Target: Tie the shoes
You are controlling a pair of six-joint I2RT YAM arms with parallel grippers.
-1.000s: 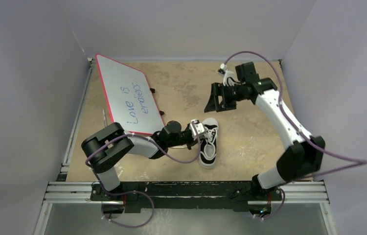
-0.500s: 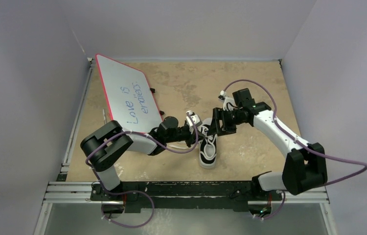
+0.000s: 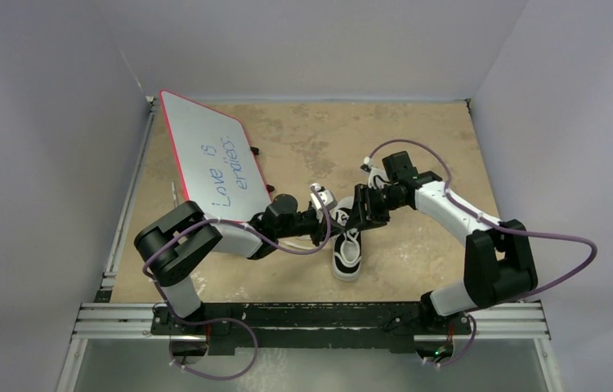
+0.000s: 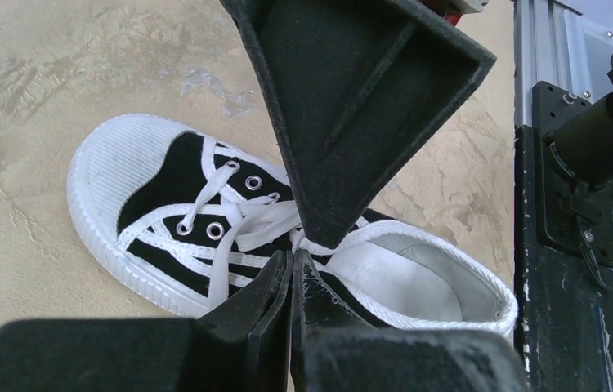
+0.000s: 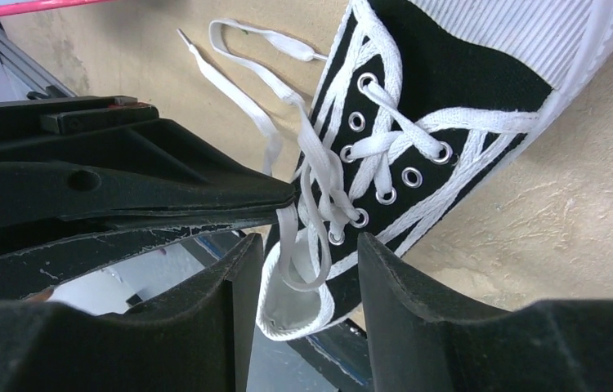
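Far left on my screen, a red-edged whiteboard (image 3: 205,147) with blue handwriting leans at the tabletop's (image 3: 426,139) left side. Next comes the left hand (image 4: 293,265), its fingers pressed fully together with the tips right at the crossing of the laces (image 5: 246,106); I cannot tell whether a strand is actually pinched between them. The sneaker (image 4: 152,184) lies on its sole near the middle of the tabletop: black canvas with white stripes, ribbed white toe cap (image 4: 111,155), white rubber sole, metal eyelets, and a pale lining showing in the heel opening, which points toward the rail at the near edge. Its long white laces are loose, with one end trailing off onto the tabletop beside the shoe. From the right, the right hand (image 5: 307,245) sits low over the upper eyelets, partly open, its two fingers straddling a hanging loop of lace without closing on it, and its tips are just beside those of the left hand.
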